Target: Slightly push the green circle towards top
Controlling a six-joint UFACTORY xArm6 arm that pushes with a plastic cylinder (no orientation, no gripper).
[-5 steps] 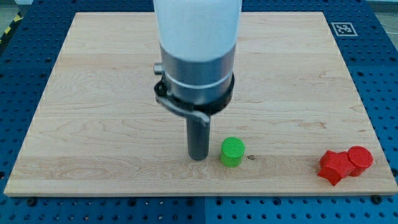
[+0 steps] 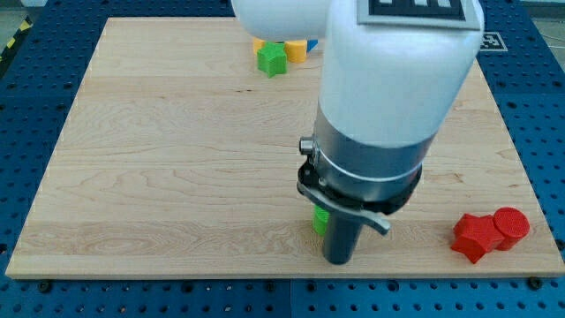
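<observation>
The green circle lies near the board's bottom edge, mostly hidden behind my rod; only a sliver shows at the rod's left side. My tip rests on the board just below and right of the green circle, touching or nearly touching it. The arm's white and grey body covers the middle right of the view.
A red star-like block and a red circle sit together at the bottom right. A green star-like block, a yellow block and an orange block sit at the top, partly hidden by the arm. The board's bottom edge is close below my tip.
My tip has moved from the left of the green circle round to its lower right. The arm now hides most of the circle and uncovers the blocks at the top.
</observation>
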